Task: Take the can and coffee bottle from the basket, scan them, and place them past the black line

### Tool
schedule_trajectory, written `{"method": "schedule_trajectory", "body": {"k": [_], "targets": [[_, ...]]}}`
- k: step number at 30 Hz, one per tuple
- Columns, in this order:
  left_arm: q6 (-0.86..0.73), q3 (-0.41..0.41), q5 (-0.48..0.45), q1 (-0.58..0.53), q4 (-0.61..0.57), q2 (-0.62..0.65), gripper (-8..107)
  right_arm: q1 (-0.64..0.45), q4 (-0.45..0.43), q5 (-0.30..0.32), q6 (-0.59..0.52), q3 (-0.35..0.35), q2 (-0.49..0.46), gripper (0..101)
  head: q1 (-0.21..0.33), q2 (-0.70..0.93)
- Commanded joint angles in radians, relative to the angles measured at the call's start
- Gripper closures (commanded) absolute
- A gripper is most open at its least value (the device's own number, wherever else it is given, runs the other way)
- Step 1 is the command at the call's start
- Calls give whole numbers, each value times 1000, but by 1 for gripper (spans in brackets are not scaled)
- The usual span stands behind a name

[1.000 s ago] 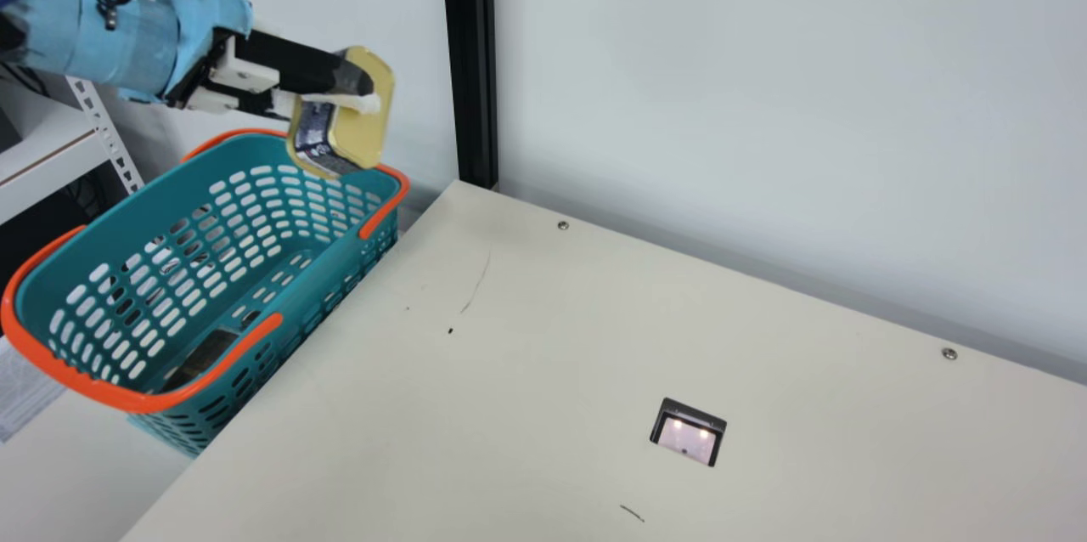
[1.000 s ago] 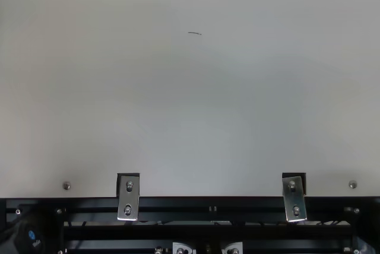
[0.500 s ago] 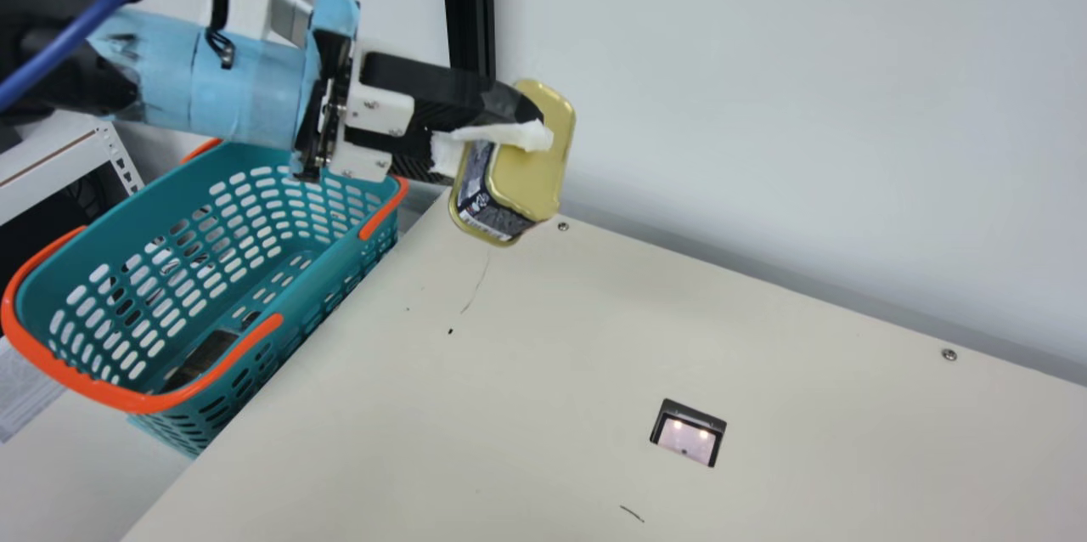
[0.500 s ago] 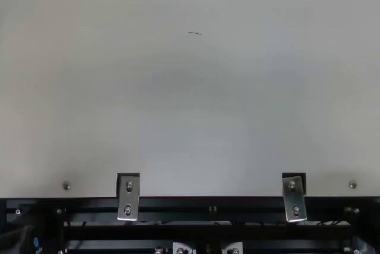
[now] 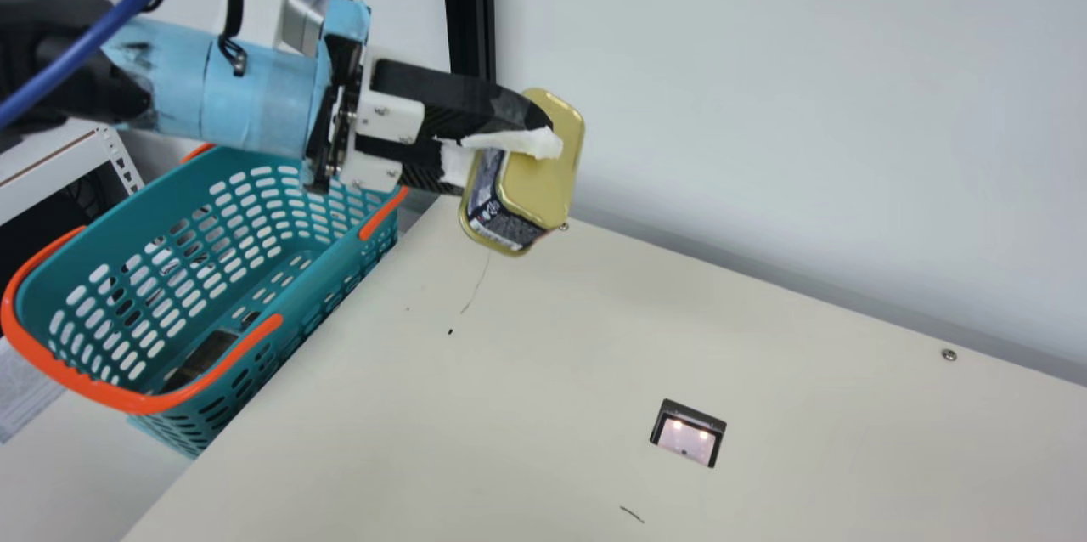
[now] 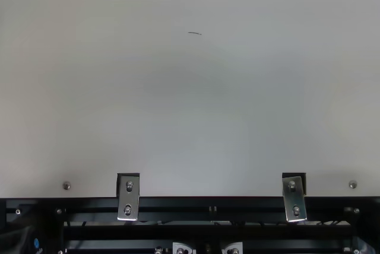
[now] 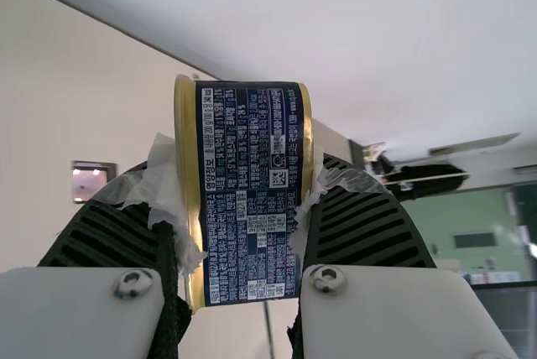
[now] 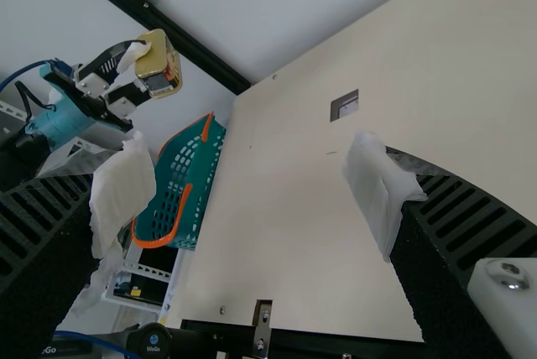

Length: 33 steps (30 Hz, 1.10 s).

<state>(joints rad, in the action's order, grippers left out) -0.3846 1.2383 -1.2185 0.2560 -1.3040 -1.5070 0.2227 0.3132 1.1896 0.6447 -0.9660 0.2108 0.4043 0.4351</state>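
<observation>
My left gripper (image 5: 509,143) is shut on the can (image 5: 543,177), a gold-rimmed tin with a dark label, held tilted in the air above the table's far left corner. In the left wrist view the can (image 7: 252,191) sits between both pads of the left gripper (image 7: 243,200), its printed side facing the camera. A dark object (image 5: 204,355), possibly the coffee bottle, lies in the near end of the teal basket (image 5: 255,304). My right gripper (image 8: 243,200) stands open with nothing between its white-wrapped fingers. The scanner window (image 5: 688,433) is lit in the tabletop.
The basket stands against the left edge of the cream table (image 5: 509,406). A black upright post (image 5: 470,7) rises at the table's far corner, with a white wall behind. Metal brackets (image 6: 128,197) sit on the table's near edge.
My left arm has carried the can to the right, from over the basket to over the table's far corner, moving only slightly in the last half second. The basket has stayed put.
</observation>
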Motion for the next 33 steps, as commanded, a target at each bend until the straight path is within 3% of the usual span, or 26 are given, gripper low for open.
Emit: {"method": "schedule_trajectory", "body": {"k": [1, 12, 19, 33], "targets": [[13, -41, -2, -21, -64, 15, 89, 0, 0, 0, 0, 0, 0, 0, 32, 10], [94, -214, -2, -99, -273, 124, 89, 0, 0, 0, 0, 0, 0, 0, 32, 10], [141, -302, -2, -85, -352, 191, 89, 0, 0, 0, 0, 0, 0, 0, 32, 10], [163, -317, -2, -87, -376, 213, 89, 0, 0, 0, 0, 0, 0, 0, 32, 10]]}}
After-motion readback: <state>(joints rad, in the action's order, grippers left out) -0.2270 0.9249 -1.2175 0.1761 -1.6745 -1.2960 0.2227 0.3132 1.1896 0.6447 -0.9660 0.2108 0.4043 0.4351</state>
